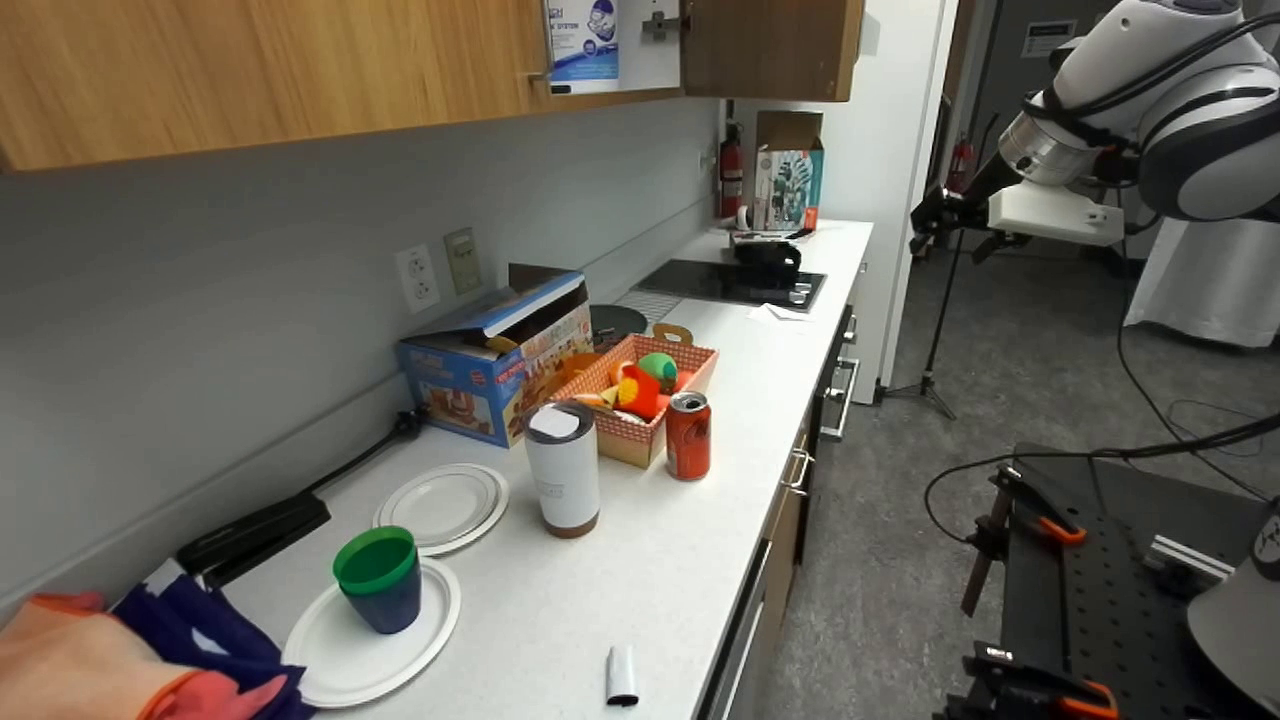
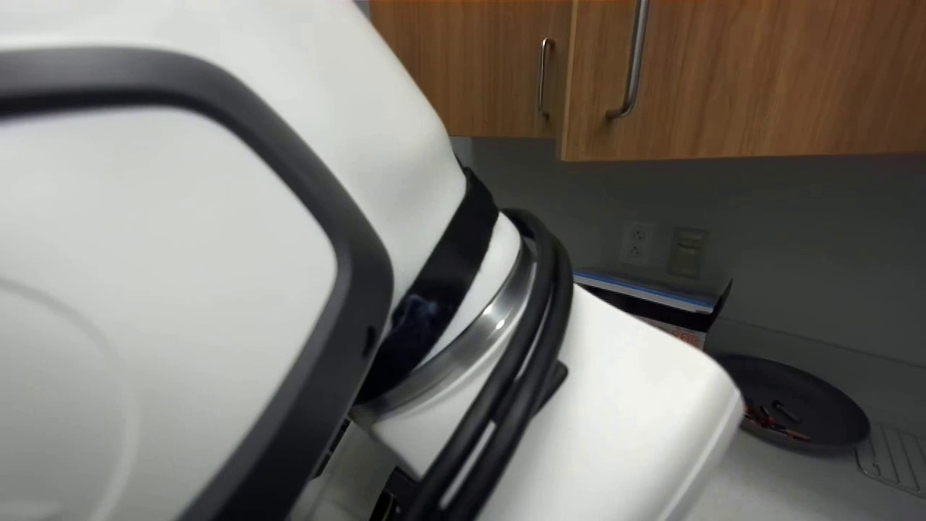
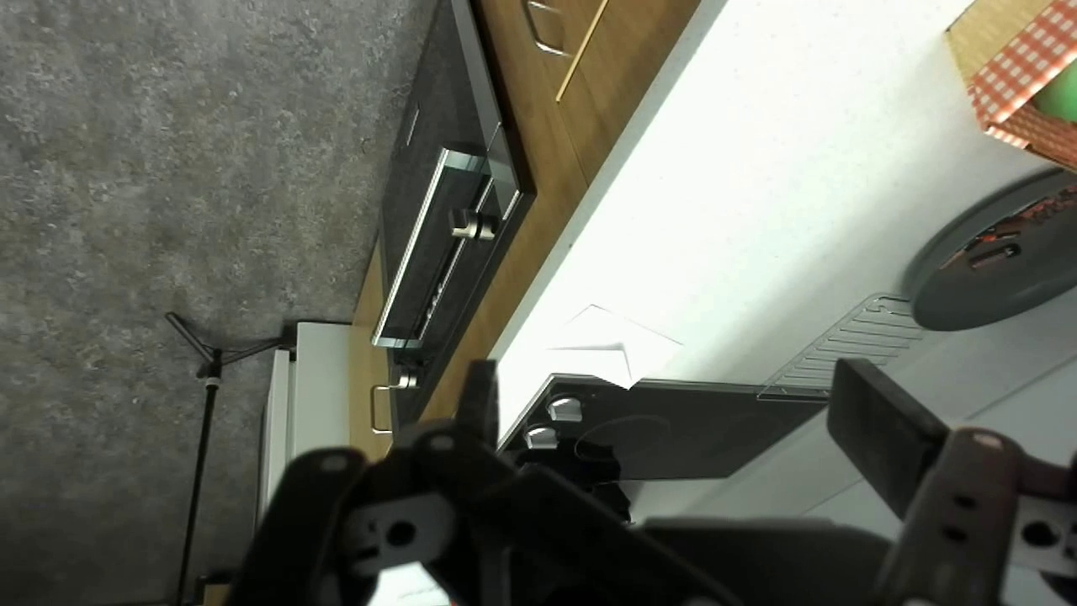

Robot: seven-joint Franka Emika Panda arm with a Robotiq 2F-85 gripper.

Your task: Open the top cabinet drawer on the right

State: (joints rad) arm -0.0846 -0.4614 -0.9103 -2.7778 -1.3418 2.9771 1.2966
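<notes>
In the wrist view, your gripper (image 3: 665, 387) hangs in the air, and its two fingers (image 3: 879, 429) stand wide apart. Take the middle of each view as the centre of the clock. Below the white counter (image 3: 715, 210) you have wooden fronts (image 3: 623, 67) with a metal handle (image 3: 535, 34) near twelve o'clock, and one more front (image 3: 366, 353) at eight, past the black appliance (image 3: 450, 189); which of them is the top drawer of your task, I cannot tell. This counter goes slantwise from one o'clock toward seven. On it lie a creased paper (image 3: 618, 349) just beside the cooktop (image 3: 698, 425), and a wire rack (image 3: 850, 341) and a dark pan (image 3: 1010, 286) at three. The grey floor (image 3: 210, 168) spreads at ten, with a tripod (image 3: 212, 370) between eight and nine. What the wrist view does not give, you find in an exterior view: the upper cabinet door (image 1: 770, 50) standing open at one o'clock, the white tumbler (image 1: 562, 470) at seven, the red can (image 1: 689, 437) at five. In an exterior view, the white arm (image 2: 181, 253) covers from five round to eleven o'clock, while two upper handles (image 2: 636, 61) show at one.
</notes>
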